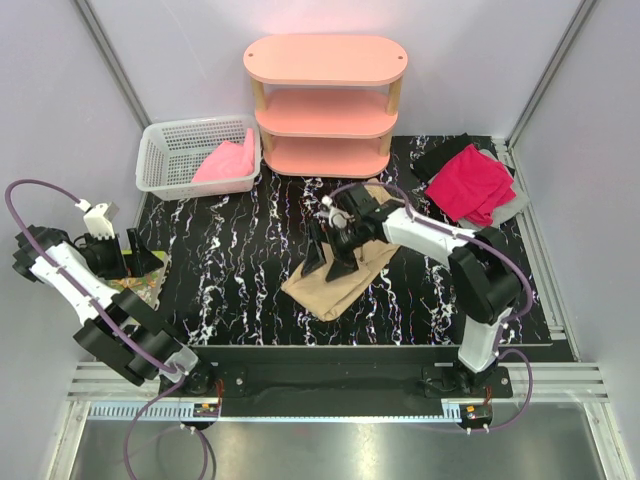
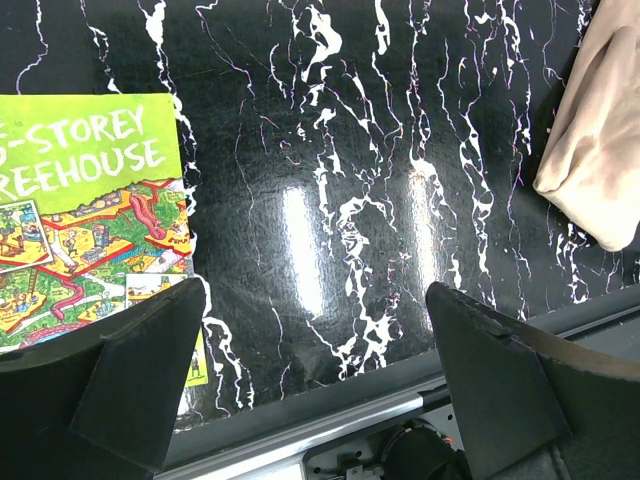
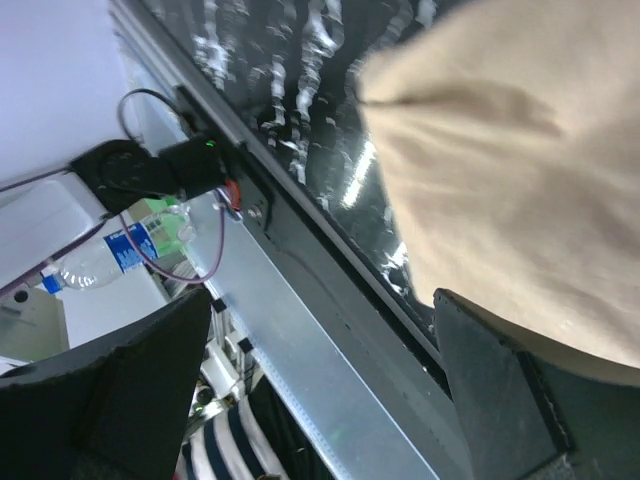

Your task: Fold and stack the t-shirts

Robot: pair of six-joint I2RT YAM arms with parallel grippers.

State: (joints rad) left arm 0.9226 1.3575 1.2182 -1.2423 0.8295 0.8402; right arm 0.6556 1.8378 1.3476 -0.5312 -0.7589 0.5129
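The tan-beige t-shirt (image 1: pixel 345 285) lies folded on the black marble table, right of centre. My right gripper (image 1: pixel 331 257) hovers over its left part, open and empty; the right wrist view shows the tan cloth (image 3: pixel 520 170) beyond the spread fingers (image 3: pixel 520 400). The magenta-red t-shirt (image 1: pixel 470 183) lies on a grey one (image 1: pixel 515 200) and a black one (image 1: pixel 438 157) at the back right. The light pink t-shirt (image 1: pixel 225 162) is in the white basket (image 1: pixel 160 150). My left gripper (image 1: pixel 140 250) is open and empty at the far left; its wrist view shows the tan shirt's edge (image 2: pixel 600 130).
A pink three-tier shelf (image 1: pixel 325 105) stands at the back centre. A green picture book (image 2: pixel 80 220) lies at the table's left front, also visible in the top view (image 1: pixel 140 288). The table's front rail (image 2: pixel 330 430) is further toward the front than my left gripper.
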